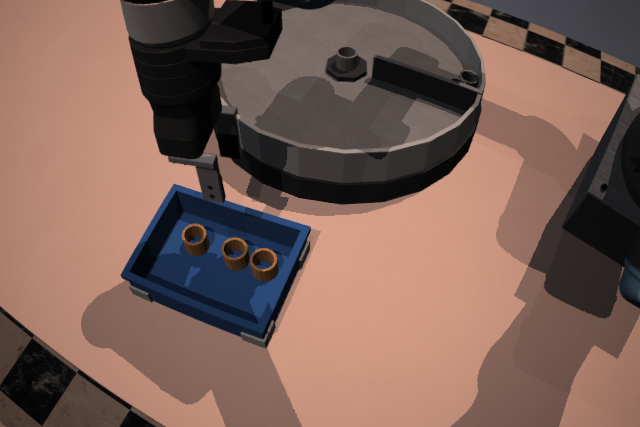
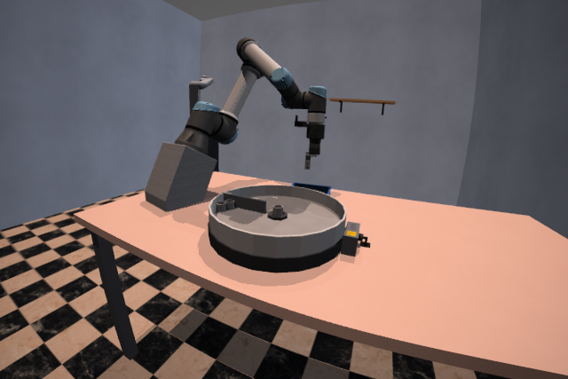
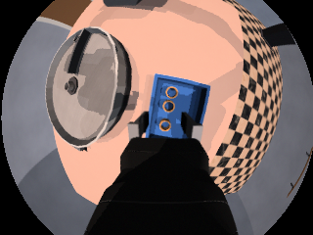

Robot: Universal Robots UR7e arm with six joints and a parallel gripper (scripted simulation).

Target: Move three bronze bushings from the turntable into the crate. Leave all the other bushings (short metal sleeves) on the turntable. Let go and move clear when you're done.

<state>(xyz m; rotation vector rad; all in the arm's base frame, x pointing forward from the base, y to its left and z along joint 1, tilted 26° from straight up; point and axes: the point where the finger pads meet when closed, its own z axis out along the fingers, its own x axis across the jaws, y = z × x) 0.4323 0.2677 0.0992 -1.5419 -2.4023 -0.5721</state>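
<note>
Three bronze bushings stand upright in a row inside the blue crate point(image 1: 217, 259): one at the left point(image 1: 195, 238), one in the middle point(image 1: 235, 252) and one at the right point(image 1: 264, 263). They also show in the wrist view point(image 3: 167, 108). My gripper point(image 1: 209, 182) hangs high above the crate's far edge, open and empty; it also shows in the exterior view point(image 2: 308, 161). The grey turntable point(image 1: 356, 86) holds a grey bushing point(image 1: 469, 77) by its dark divider wall point(image 1: 421, 83), near the far right rim. In the exterior view two grey bushings point(image 2: 224, 204) stand there.
A central hub point(image 1: 346, 63) rises from the turntable. A small motor box point(image 2: 352, 232) sits at the turntable's side. The arm's base pedestal point(image 2: 178, 175) stands at the table's corner. A wall shelf point(image 2: 362, 101) hangs behind.
</note>
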